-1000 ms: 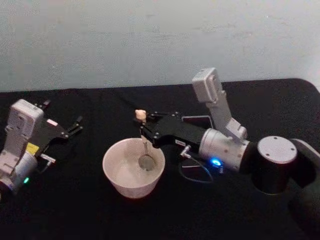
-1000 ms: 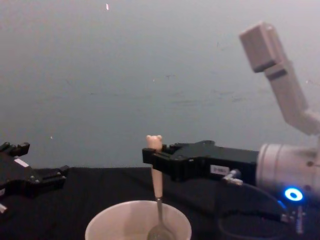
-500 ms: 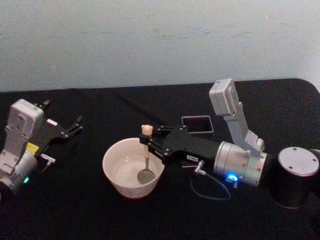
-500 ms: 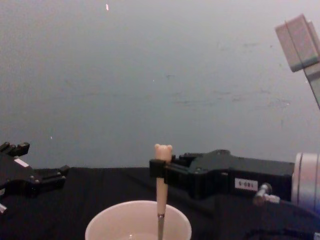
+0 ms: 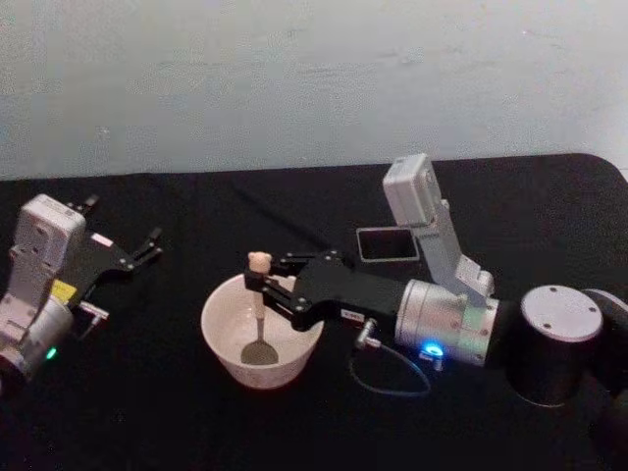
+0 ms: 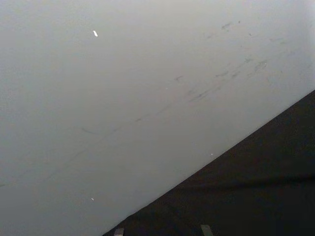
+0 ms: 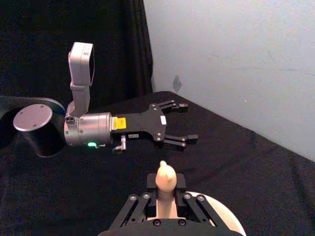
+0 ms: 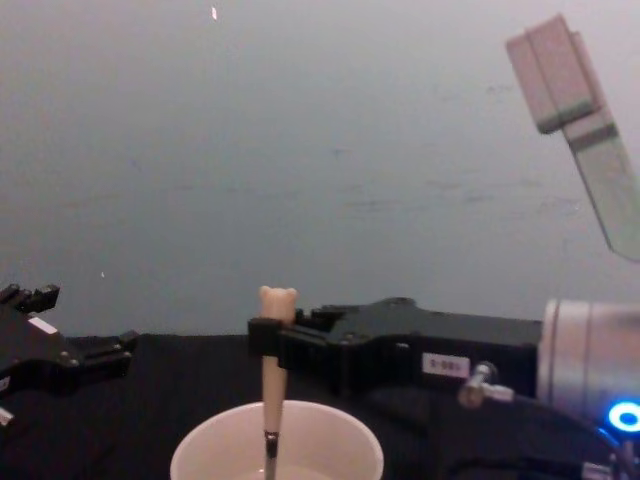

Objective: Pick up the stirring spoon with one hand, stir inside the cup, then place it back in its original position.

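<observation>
My right end effector point(image 5: 257, 286) clamps the one stirring spoon point(image 5: 257, 316) upright in the one cup point(image 5: 212, 329); head view shows its bowl inside, chest view its bear top. Left end effector point(image 5: 147, 247), at nine o'clock on the worktop point(image 5: 177, 412), is spread apart

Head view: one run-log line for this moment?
phase: stir | right gripper: shut on bear-topped beige stirring spoon, upright, bowl inside wide cream-white cup | left gripper: open, parked left

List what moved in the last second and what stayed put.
The right gripper, shut on the stirring spoon throughout, swept toward the robot's left. It carried the spoon's bowl from the right side of the cup toward its middle, nearer the robot. The spoon stayed upright. The cup, the dark holder and the open left gripper kept their places.
</observation>
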{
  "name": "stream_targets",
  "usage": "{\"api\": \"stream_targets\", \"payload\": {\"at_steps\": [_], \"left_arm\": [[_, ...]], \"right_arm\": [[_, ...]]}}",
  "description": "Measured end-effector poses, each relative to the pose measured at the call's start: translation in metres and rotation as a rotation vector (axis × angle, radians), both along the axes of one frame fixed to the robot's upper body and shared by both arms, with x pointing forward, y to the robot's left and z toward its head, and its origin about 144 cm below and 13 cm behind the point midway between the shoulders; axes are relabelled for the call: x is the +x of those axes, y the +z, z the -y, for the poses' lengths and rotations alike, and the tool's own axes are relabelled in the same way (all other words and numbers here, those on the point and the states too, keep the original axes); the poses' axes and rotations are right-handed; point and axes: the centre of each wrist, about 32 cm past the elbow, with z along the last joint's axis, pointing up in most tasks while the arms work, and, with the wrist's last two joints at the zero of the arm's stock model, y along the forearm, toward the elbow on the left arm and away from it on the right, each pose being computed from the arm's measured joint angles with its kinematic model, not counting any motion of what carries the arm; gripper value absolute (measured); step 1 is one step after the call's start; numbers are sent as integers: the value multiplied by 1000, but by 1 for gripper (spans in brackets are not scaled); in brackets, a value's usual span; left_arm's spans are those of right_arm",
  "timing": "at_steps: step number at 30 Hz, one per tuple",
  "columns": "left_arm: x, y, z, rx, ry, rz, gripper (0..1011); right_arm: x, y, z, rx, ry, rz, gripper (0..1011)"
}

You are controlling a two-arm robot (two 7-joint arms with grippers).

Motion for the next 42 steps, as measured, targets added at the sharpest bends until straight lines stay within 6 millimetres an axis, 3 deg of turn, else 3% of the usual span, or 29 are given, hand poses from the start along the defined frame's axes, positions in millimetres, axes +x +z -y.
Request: {"api": "stream_targets", "payload": {"at_steps": [22, 34, 42], "left_arm": [[0, 0, 0, 0, 0, 0, 1001], [0, 0, 0, 0, 0, 0, 1001], [0, 0, 0, 0, 0, 0, 1001]], "right_arm": [[32, -5, -29, -14, -65, -26, 211], [47, -3, -23, 2, -137, -22, 211], [47, -5, -7, -4, -163, -2, 211]]}}
